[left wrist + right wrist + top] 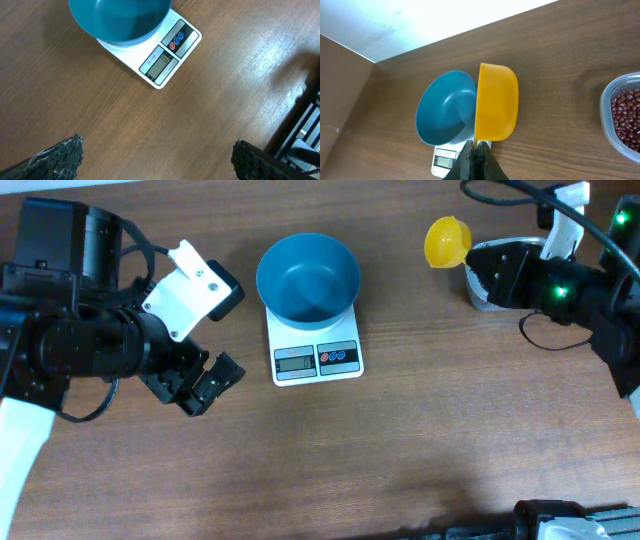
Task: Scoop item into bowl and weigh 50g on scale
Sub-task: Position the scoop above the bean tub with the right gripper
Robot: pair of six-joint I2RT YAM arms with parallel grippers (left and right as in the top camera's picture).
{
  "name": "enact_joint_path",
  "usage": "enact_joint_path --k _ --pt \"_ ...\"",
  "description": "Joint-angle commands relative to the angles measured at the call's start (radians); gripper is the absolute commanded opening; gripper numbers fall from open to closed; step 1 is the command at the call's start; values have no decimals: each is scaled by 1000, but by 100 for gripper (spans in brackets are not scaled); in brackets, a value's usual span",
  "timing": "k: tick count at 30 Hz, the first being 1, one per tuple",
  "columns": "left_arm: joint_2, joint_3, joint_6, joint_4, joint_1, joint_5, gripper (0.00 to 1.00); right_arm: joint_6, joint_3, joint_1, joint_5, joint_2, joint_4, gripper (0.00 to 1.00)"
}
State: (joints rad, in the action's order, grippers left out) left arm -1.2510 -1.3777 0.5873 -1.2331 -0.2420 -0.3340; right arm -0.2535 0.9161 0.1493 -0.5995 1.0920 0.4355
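Bowl sits on the scale in the middle of the worktop. It covers the rear of the white platform and overhangs it on both sides. The grey display and the red and blue buttons show in front of it. The digits are too small to read.

Left tool hovers over bare wood to the left of the scale, near it but not touching. Its jaws stand wide apart and hold nothing. From the left wrist, the left tool shows only as two ribbed black fingertips in the lower corners with wood grain between them. The scale and the bowl lie ahead at the top of that view.

Right tool is closed tight on the handle of a yellow scoop. The scoop rises straight up from the pinched fingers. In this view its left edge overlaps the right rim of the bowl, and a corner of the scale peeks out beneath. From overhead, the scoop is well to the right of the bowl and apart from it, at the far end of the right arm.

Beans lie heaped in a clear tub on the worktop, at the right edge of the right wrist view. They are to the right of the scoop and not touching it. Overhead, the right arm hides most of the tub.
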Motion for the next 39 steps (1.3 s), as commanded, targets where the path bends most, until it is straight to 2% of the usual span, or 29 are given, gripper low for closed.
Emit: enact_joint_path --k 1,4,5,9,16,19,21,22,25,28,32,36,39 --pt "3 6 19 0 -2 -18 99 26 6 3 10 -6 1 4" --pt "3 6 19 0 -2 -18 99 129 6 3 104 -6 68 4" --pt "3 6 19 0 -2 -18 99 135 6 3 157 -7 79 4" --pt "3 6 19 0 -2 -18 99 145 6 3 163 -13 100 4" --pt "3 6 19 0 -2 -18 99 -46 6 3 135 -13 100 4" --pt "3 6 19 0 -2 -18 99 -47 6 5 200 -13 101 4" --pt "3 6 19 0 -2 -18 99 -38 6 55 235 -14 103 4" --pt "3 6 19 0 -2 -18 99 -12 6 76 239 -21 111 4" --pt "3 6 19 0 -2 -18 99 223 56 203 347 -57 146 4" --pt "3 6 19 0 -2 -18 99 438 71 206 462 10 193 4" --pt "3 6 19 0 -2 -18 99 509 153 204 465 167 206 4" --pt "3 6 19 0 -2 -18 99 624 374 204 511 408 302 4" --pt "3 6 19 0 -2 -18 99 637 381 203 585 472 317 4"
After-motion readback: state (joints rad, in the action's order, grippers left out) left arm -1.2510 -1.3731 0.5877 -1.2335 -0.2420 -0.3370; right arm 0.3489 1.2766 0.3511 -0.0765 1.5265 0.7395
